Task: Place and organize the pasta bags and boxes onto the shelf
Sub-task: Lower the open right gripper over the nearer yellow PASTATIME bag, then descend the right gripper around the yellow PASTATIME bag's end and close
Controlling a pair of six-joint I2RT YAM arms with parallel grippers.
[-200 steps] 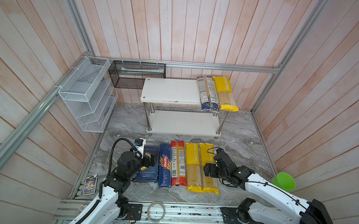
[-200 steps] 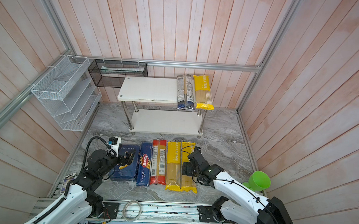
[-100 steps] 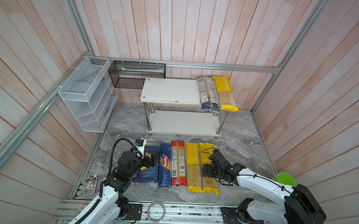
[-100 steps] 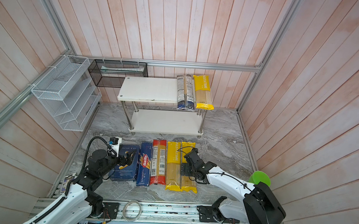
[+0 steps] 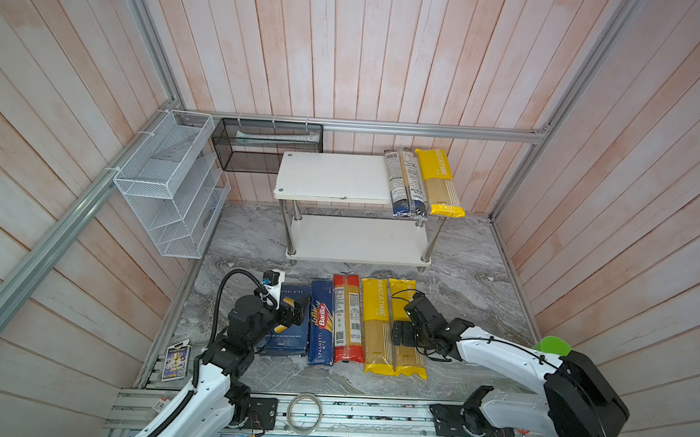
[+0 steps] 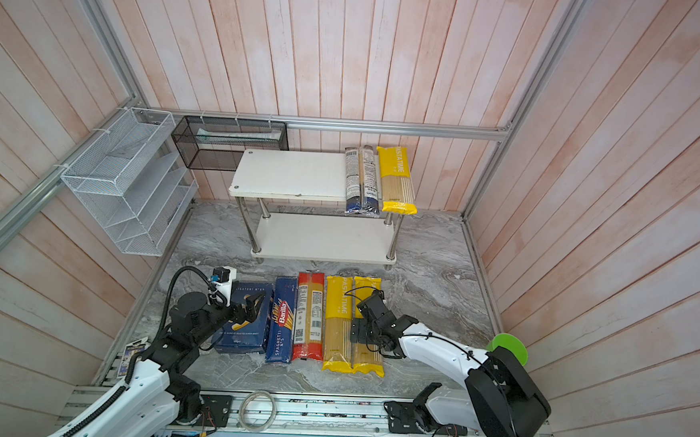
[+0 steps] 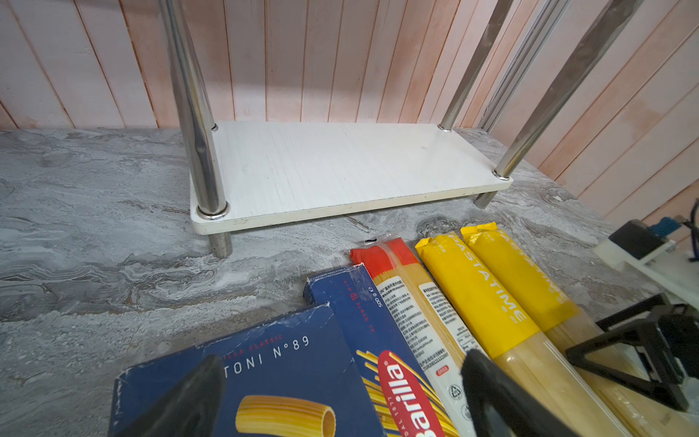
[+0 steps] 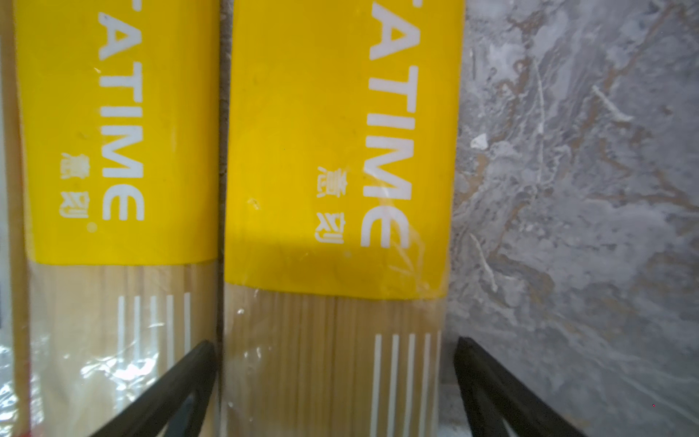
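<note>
Grey marbled bench (image 5: 461, 284) carries everything. Toward its back edge stands the white two-level shelf (image 5: 334, 177) on shiny metal legs. At the right end of the shelf's upper level two long bags lie side by side, with their near ends hanging over the front edge. One is a dark blue and clear bag (image 5: 406, 185). The other, at the very end, is a yellow bag (image 5: 442, 183).

Near the bench's front edge five more packs lie flat in a close row, each pointing lengthwise toward the shelf. From the left end they are:
- a wide dark blue box (image 5: 286, 342)
- a narrow dark blue box (image 5: 321, 322)
- a red-ended clear bag (image 5: 348, 315)
- an inner yellow bag (image 5: 377, 321)
- an outer yellow bag (image 5: 408, 358), which ends the row on the right

My right hand (image 5: 403, 334) is down over the middle of the outer yellow bag and is spread wide. In the right wrist view one finger (image 8: 181, 378) sits in the slit between the two yellow bags and the other is over bare bench. I cannot tell whether the fingers touch the bag.

My left hand (image 5: 295, 310) is spread too and holds nothing. It hangs over the right part of the wide dark blue box. In the left wrist view one finger is over that box and the other is over the inner yellow bag.
</note>
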